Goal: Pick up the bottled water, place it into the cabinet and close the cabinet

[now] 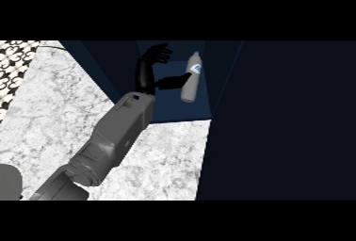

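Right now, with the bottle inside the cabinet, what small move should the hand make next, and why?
Probably draw the left hand back out of the cabinet. The bottled water stands inside, the fingers are spread, only the thumb is near it, and the door cannot close past the arm.

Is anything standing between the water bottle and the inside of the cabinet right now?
Nothing visible does. The water bottle is already inside the open cabinet, with the hand right beside it, thumb touching it. The large dark door panel stands off to the right.
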Motion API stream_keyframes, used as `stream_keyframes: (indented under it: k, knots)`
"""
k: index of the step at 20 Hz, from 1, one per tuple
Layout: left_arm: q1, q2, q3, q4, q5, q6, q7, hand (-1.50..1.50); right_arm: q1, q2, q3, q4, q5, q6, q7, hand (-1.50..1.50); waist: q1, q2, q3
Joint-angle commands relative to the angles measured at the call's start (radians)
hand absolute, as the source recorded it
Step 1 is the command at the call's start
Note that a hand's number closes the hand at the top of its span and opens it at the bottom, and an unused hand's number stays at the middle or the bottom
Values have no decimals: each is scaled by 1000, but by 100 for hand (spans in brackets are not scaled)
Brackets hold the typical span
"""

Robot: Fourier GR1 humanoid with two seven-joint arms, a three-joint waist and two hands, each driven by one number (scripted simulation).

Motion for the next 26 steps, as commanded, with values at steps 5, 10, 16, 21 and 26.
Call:
stream_keyframes:
  k: [5, 10, 16, 21, 26]
  knots:
    - [-30, -1, 40, 50, 7, -44, -47, -150, -7, -9, 4, -65, 6, 9, 35, -150, -7, 8, -1]
    - [-63, 5, 79, 57, 26, -93, -35, -150, -14, 10, -22, -36, -9, 3, 22, -150, 3, 4, 0]
    - [-56, 22, 52, 76, -15, -161, -59, -150, 13, -10, -37, -39, -44, 32, 6, -150, 6, 2, 0]
    - [-66, -1, 87, -6, 26, -294, -102, -150, 0, 5, -15, -46, -7, 20, 21, -150, 5, -2, -1]
    - [-57, -1, 84, -47, 41, -447, -82, -150, 26, -22, -50, -99, -14, 27, 53, -150, 18, -10, 0]
